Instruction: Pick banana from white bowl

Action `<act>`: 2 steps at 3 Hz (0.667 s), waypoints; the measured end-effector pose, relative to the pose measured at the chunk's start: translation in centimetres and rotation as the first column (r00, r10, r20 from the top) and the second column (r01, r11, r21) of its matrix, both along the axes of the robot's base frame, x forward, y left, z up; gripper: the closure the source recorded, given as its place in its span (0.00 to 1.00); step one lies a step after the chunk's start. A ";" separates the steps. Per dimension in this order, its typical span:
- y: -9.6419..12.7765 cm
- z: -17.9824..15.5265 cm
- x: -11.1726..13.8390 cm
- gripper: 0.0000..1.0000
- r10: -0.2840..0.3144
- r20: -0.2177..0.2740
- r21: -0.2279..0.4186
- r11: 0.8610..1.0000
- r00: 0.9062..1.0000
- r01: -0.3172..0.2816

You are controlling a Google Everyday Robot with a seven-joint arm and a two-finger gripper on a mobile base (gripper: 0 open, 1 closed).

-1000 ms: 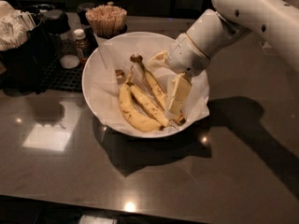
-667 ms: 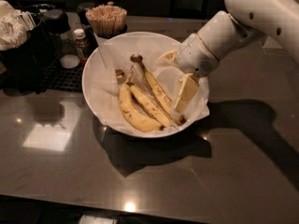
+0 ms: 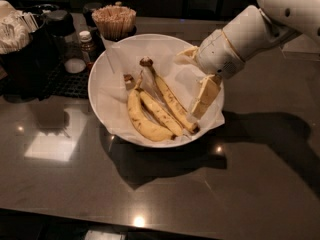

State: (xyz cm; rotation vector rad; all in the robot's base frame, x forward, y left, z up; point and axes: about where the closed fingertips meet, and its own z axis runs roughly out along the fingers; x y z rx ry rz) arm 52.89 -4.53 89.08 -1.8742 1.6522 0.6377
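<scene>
**Gripper (image 3: 197,109) beside the banana (image 3: 172,101)**

On the counter (image 3: 65,184), the white bowl (image 3: 97,66) corrals the fruit on crinkled paper (image 3: 112,101). A joined pair of bananas (image 3: 142,119) lies left; the banana lies just right of them, stem to the rear. The gripper angles down just beside its right flank, probably to line up a grasp; the jaws are wide open

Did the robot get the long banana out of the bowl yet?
Not yet. Done: the gripper is down inside the white bowl, right by the lower end of the banana. In hand: it looks to be lining up a grab. Left: the banana lies flat on the paper next to the two joined bananas, so it must be gripped and lifted out.
</scene>
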 end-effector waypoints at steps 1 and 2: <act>1.7 0.5 -0.6 0.00 0.069 0.017 -0.028 0.997 0.997 -0.069; 3.2 0.5 -0.9 0.00 0.120 0.017 -0.056 0.991 0.993 -0.119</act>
